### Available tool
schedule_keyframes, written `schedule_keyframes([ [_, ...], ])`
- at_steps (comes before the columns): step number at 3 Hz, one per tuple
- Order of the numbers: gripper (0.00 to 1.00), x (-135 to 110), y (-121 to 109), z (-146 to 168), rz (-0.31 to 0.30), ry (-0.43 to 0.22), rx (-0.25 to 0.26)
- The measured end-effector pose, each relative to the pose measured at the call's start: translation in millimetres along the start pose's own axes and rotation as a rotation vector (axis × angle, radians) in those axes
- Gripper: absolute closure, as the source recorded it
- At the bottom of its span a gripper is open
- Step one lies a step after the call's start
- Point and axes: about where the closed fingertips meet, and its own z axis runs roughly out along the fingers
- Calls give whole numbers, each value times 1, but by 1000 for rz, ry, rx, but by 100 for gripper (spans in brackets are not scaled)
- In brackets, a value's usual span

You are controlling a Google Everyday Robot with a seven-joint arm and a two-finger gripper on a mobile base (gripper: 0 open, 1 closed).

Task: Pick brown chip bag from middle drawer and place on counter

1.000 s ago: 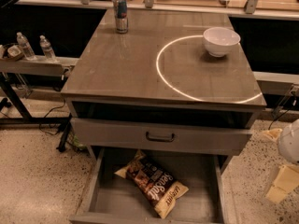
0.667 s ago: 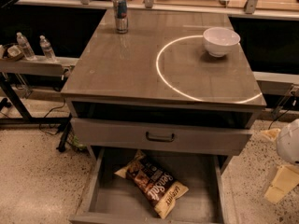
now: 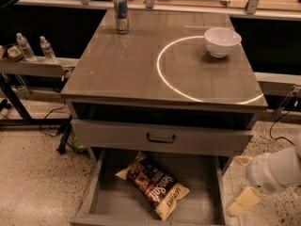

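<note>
None of the picking is done yet. The crinkly dark-brown chip bag (image 3: 153, 185) lies slantwise on the floor of the open shallow grey middle drawer (image 3: 200, 175). My white two-finger gripper (image 3: 237, 185) hangs just right of that drawer, outside its wall, tan fingers spread and empty. I judge this the approach. Next I must swing over the drawer and descend onto the bag, then lift to the glossy grey-brown counter (image 3: 122, 65) above.

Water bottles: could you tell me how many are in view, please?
2. One bottle and the other bottle stand together on the shelf left of the counter. The gripper hangs right of the middle drawer.
</note>
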Motion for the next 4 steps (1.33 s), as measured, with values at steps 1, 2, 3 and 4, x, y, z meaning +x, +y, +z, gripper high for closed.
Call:
schedule_keyframes([
  [1,0,1,-10,51,33,-79,-36],
  [2,0,23,-18,110,124,-107,-54],
  [3,0,23,-18,110,124,-107,-54],
  [4,0,21,-20,128,166,-142,-46],
])
